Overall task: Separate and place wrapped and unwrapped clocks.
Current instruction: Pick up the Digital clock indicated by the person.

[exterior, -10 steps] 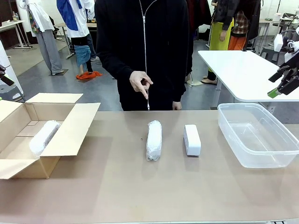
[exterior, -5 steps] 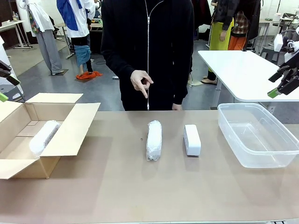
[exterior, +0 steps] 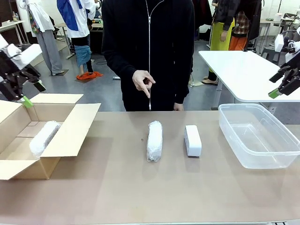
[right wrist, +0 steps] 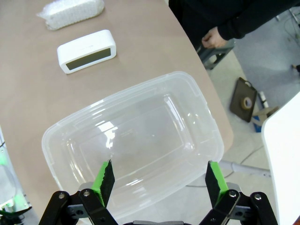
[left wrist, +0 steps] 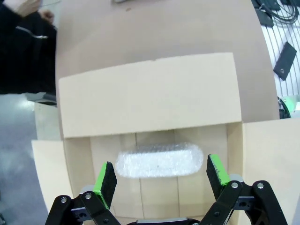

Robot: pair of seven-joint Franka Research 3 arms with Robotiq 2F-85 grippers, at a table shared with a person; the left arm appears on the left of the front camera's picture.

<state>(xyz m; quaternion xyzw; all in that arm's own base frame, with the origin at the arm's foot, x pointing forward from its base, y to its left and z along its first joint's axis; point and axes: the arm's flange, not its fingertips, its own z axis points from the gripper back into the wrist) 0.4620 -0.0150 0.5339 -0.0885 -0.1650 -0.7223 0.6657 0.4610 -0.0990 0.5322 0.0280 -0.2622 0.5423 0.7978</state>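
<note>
One wrapped clock (exterior: 44, 137) lies inside the open cardboard box (exterior: 70, 129) at the left. My left gripper (exterior: 33, 93) hangs open above the box's far edge. In the left wrist view that bundle (left wrist: 159, 161) lies on the box floor (left wrist: 150, 201) between my open fingers (left wrist: 161, 172), well below them. A second wrapped clock (exterior: 154, 140) lies mid-table, with the bare white unwrapped clock (exterior: 192, 140) to its right. My right gripper (exterior: 276, 85) is open, high above the clear plastic bin (exterior: 276, 161). The right wrist view shows the bin (right wrist: 61, 136), the unwrapped clock's dark face (right wrist: 87, 51) and the bundle (right wrist: 70, 14).
A person in black stands at the far edge, one hand (exterior: 143, 82) pointing a finger down toward the mid-table bundle. A white table (exterior: 239, 70) stands behind the right side. The near half of the brown tabletop (exterior: 150, 192) is bare.
My left arm has swung in from the left edge and now hangs over the box's far side. The right arm has not moved. The person's pointing hand stays up.
</note>
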